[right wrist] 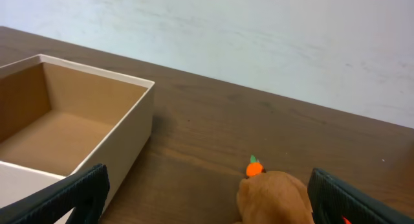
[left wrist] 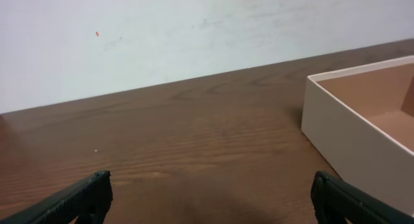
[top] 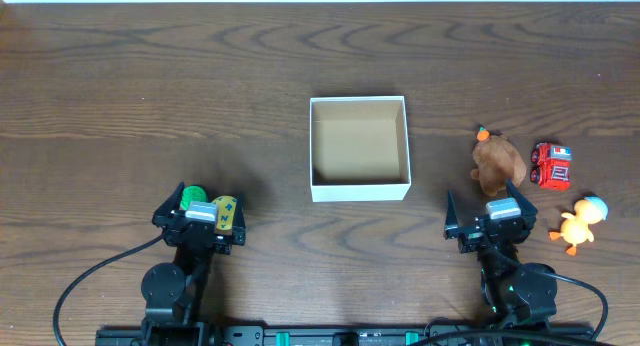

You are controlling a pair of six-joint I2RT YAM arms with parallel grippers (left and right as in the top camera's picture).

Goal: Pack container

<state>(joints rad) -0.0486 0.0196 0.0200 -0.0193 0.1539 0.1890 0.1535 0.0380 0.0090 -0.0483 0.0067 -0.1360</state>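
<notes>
Nothing legible in any view: no lettering, labels, brands, numbers or signs to be read on the container [top: 360, 192] or elsewhere.

— What lies on the wooden table [top: 120, 86], right side?
— A brown plush toy [top: 498, 164] (small orange bit at its top), a red truck [top: 551, 165] just beside it, and a yellow duck [top: 580, 224] nearer the front.
— Left?
— A green thing [top: 192, 194] and a yellow piece [top: 228, 212], both partly hidden.

Robot lab setup; dark wood table [top: 120, 76], bare white wall [left wrist: 207, 30]
</notes>
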